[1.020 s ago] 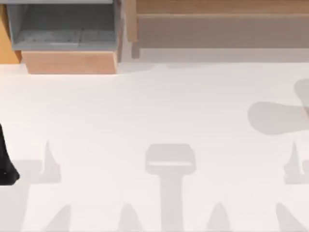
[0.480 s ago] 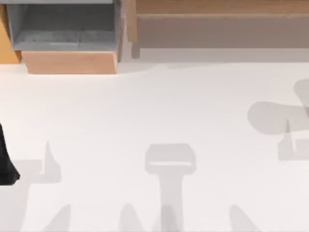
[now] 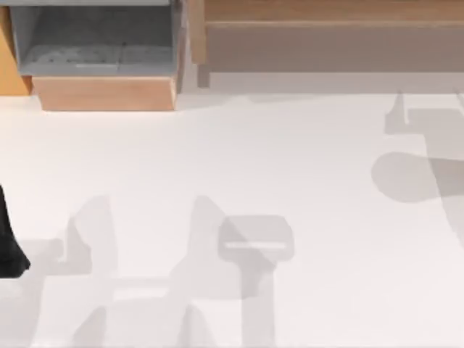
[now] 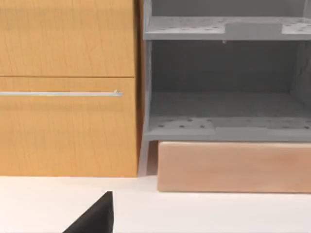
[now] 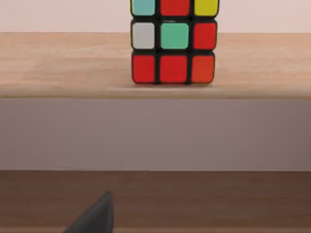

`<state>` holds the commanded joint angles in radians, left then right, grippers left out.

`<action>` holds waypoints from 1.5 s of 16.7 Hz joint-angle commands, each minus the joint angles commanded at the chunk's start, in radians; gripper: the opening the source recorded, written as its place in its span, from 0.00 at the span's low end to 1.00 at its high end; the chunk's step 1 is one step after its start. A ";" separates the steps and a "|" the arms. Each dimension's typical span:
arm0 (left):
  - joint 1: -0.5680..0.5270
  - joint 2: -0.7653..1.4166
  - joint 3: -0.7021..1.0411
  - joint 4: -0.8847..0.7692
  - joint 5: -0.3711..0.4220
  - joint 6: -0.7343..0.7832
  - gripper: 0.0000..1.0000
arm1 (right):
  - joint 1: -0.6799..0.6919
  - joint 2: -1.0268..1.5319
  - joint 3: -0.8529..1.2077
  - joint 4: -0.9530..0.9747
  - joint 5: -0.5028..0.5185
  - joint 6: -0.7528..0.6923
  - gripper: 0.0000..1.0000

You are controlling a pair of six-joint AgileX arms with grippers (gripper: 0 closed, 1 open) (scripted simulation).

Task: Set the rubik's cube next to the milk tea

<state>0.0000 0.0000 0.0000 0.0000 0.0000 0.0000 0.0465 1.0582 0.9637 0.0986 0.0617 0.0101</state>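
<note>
shadows of both arms fall across the white tabletop (image 3: 239, 159) in the top view, and a dark piece of the left arm (image 3: 9, 243) juts in at the tabletop's left edge, near the front. at the back left stands a grey open shelf unit (image 3: 94, 43) above a pale wooden block (image 3: 105, 93), with a long wooden shelf (image 3: 326, 14) running along the back right. the left wrist view looks level at that grey shelf unit (image 4: 226, 92), at the wooden block (image 4: 233, 167) beneath it and at an orange-brown cabinet front (image 4: 68, 87) with a thin metal handle (image 4: 60, 93); a dark tip of the left gripper (image 4: 95, 218) rises from the lower edge, and whether its jaws are spread or pressed together cannot be told. the right wrist view faces the wooden shelf (image 5: 63, 63) head-on from slightly above its top board, so the right arm is held level toward it. the rubik's cube (image 5: 173, 43) sits upright on that board, its bottom row red, red, orange, its top cut off by the frame. a dark tip of the right gripper (image 5: 95, 216) shows well below the cube, apart from it; the state of its jaws cannot be told either.
</note>
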 joint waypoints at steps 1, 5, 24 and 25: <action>0.000 0.000 0.000 0.000 0.000 0.000 1.00 | 0.003 0.090 0.078 0.007 0.005 0.001 1.00; 0.000 0.000 0.000 0.000 0.000 0.000 1.00 | 0.015 0.379 0.332 0.032 0.022 0.004 1.00; 0.000 0.000 0.000 0.000 0.000 0.000 1.00 | 0.008 0.751 0.730 0.017 0.022 0.005 1.00; 0.000 0.000 0.000 0.000 0.000 0.000 1.00 | 0.007 0.762 0.742 0.015 0.022 0.005 1.00</action>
<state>0.0000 0.0000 0.0000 0.0000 0.0000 0.0000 0.0536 1.8201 1.7054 0.1137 0.0834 0.0152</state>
